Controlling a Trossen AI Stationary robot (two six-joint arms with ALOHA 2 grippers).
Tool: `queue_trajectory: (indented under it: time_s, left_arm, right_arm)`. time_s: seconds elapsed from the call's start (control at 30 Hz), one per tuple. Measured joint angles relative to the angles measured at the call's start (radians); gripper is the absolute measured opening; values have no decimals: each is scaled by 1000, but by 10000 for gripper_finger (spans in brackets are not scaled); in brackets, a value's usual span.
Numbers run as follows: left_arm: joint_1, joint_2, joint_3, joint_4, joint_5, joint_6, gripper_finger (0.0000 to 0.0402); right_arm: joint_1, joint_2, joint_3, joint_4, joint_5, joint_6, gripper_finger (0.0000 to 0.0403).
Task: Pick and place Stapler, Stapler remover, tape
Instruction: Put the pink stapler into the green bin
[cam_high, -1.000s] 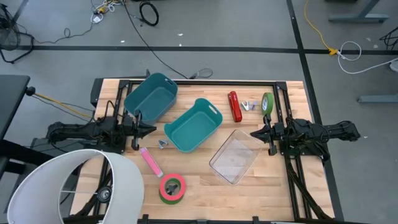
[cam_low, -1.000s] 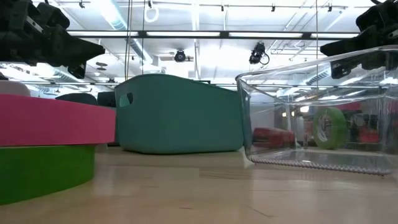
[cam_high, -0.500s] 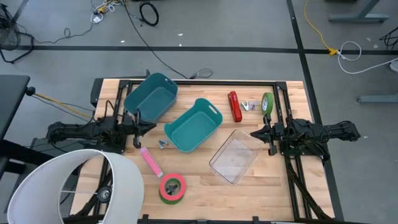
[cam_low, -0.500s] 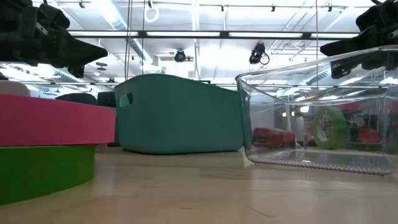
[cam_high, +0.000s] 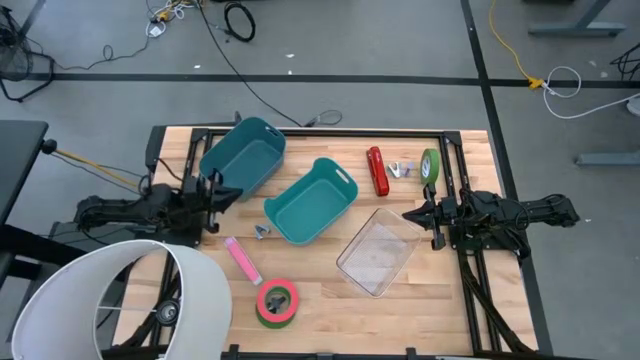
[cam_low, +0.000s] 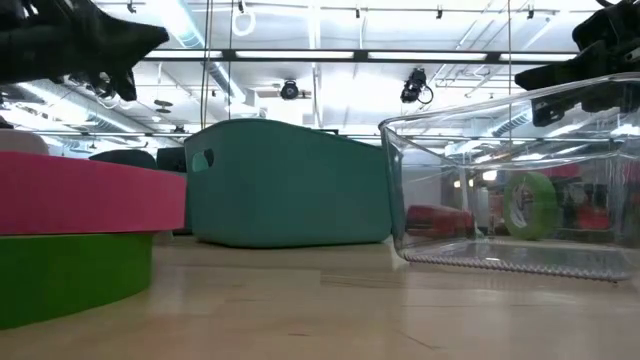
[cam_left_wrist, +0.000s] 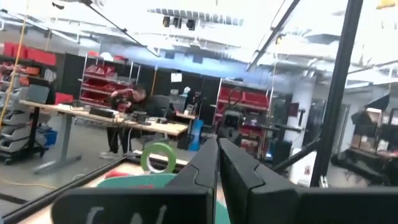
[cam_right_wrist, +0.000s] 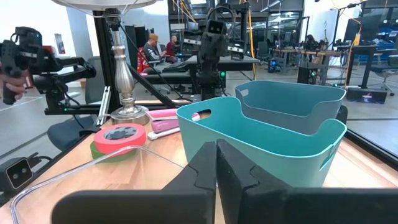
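While both tools sit closed, no legible labels

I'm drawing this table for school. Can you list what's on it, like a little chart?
bins: two teal bins, one clear bin
red stapler: beside the upright green tape
stacked tape: red roll on green roll, near front edge
pink item: flat on the wood
left gripper: shut, empty
right gripper: shut, empty
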Motion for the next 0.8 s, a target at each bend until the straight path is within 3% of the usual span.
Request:
queue_trajectory:
  time_s: [0.43,0.8]
  left_arm:
    - [0,1,152,-253,56,0,18]
    - [0,62,216,-275,124,54,18]
  right_arm:
    - [0,0,0,0,0,0,15]
    - [0,0,0,0,0,-3,15]
